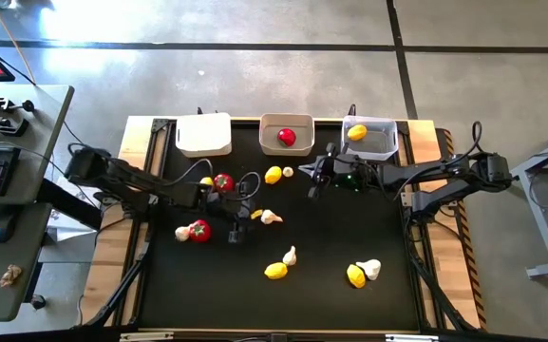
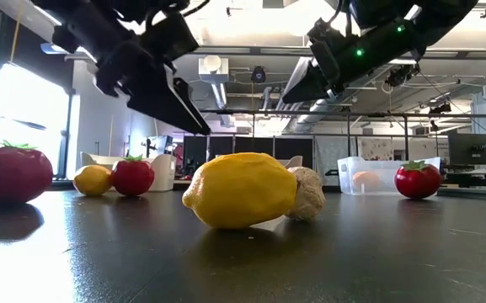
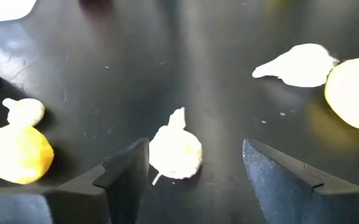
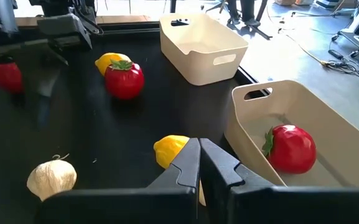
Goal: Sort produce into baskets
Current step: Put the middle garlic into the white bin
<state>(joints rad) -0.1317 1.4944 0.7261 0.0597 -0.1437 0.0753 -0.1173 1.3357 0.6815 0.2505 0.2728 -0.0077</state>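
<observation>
Seen from above, the left end effector [image 1: 237, 228] hovers over the black table [image 1: 330, 285] near a white pointed garlic bulb [image 1: 271, 217]. In its wrist view, the fingers [image 3: 126, 174] stand apart around the bulb [image 3: 175, 151]. The right end effector [image 4: 199, 163], fingers pressed together, hangs near the greyish-white plastic basket [image 4: 328, 124] holding a red round tomato [image 4: 291, 148].

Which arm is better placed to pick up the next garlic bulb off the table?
The left. Its open end effector already frames a white pointed garlic bulb on the black table. The right end effector is shut, hovering near the greyish-white basket holding a red tomato.
</observation>
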